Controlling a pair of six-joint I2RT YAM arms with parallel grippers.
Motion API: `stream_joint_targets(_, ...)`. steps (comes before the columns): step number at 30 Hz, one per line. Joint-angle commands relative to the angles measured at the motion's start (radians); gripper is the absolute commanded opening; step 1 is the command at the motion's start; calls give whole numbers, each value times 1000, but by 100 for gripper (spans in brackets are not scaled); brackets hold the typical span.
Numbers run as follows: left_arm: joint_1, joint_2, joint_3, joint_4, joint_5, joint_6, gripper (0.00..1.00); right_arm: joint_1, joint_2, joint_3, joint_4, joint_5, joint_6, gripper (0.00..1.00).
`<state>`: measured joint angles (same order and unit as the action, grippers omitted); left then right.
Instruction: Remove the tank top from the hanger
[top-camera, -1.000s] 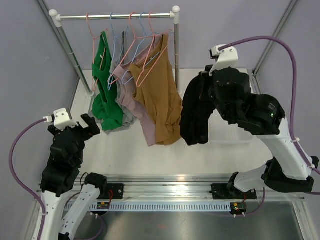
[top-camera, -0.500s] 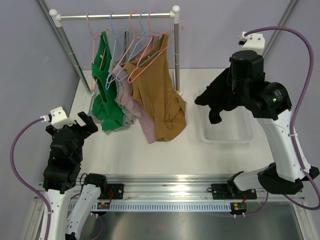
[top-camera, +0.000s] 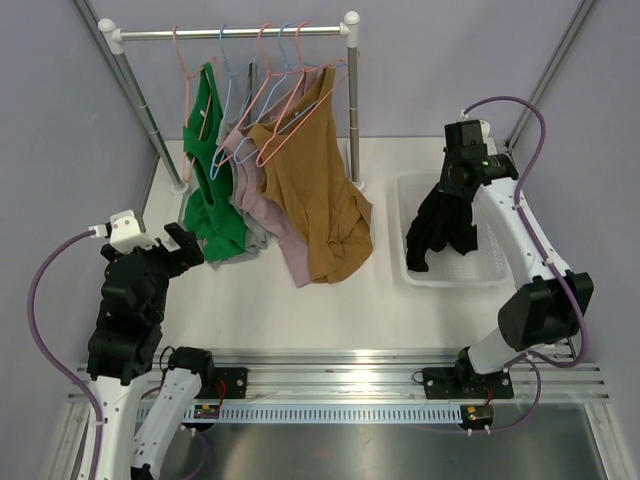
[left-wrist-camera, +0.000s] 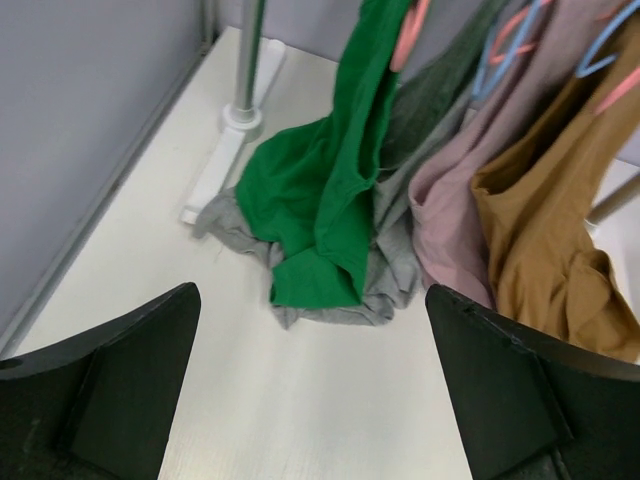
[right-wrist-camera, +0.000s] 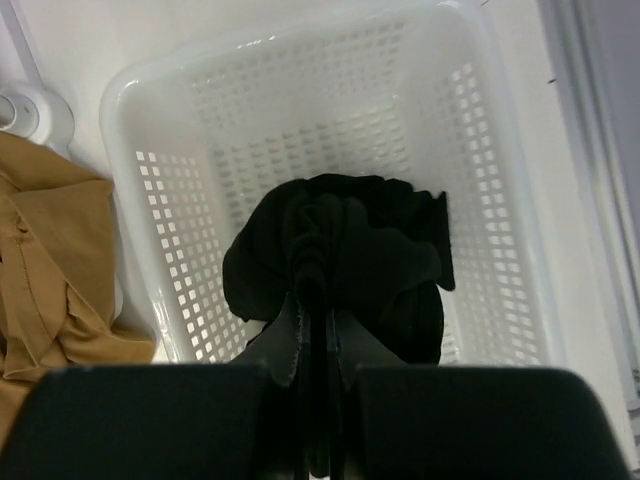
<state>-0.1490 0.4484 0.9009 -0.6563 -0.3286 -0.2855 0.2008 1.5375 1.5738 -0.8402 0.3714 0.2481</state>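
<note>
- The right gripper (right-wrist-camera: 318, 345) is pinched tight on a bunched fold of the black tank top (top-camera: 444, 228).
- The top hangs over the white perforated basket (top-camera: 497, 276) (whether it touches the bottom I cannot tell).
- The left gripper (top-camera: 172, 250) stands wide and holds nothing, near the green top (left-wrist-camera: 320, 200).
- The brown top (top-camera: 320, 200) hangs from a pink hanger (top-camera: 290, 125) on the rail (top-camera: 230, 33).

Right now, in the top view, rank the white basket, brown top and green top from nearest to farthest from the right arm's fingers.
1. White basket, beneath the right fingers.
2. Brown top, left, mid-rail.
3. Green top, far left.
</note>
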Motion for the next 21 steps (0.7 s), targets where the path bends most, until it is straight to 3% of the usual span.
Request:
stream_joint_targets(1, 6, 55, 59, 52, 160, 25, 99, -11, 67, -1, 98, -83, 46, 2)
stream_joint_targets(3, 6, 113, 108, 28, 196, 23, 99, -24, 105, -20, 95, -94, 68, 12)
stream_joint_targets(5, 5, 160, 186, 0, 227, 19, 99, -31, 121, -38, 72, -82, 85, 33)
stream_joint_targets(7, 3, 199, 240, -15, 299, 20, 99, -31, 112, -44, 34, -31, 115, 95)
stream_joint_targets(8, -1, 246, 309, -26, 322, 14, 99, -31, 87, -44, 18, -10, 135, 99)
stream_joint_targets(11, -30, 326, 448, -63, 367, 17, 99, -29, -9, -47, -23, 12, 145, 100)
stream_joint_targets(14, -110, 429, 545, -74, 355, 45, 99, -29, -118, -93, -11, -58, 141, 99)
stream_joint_targets(19, -204, 640, 763, -66, 382, 97, 99, -31, -371, -199, 70, -499, 82, 99)
stream_joint_targets(21, -216, 714, 822, -66, 392, 124, 99, -29, -452, -250, 84, -578, 83, 99)
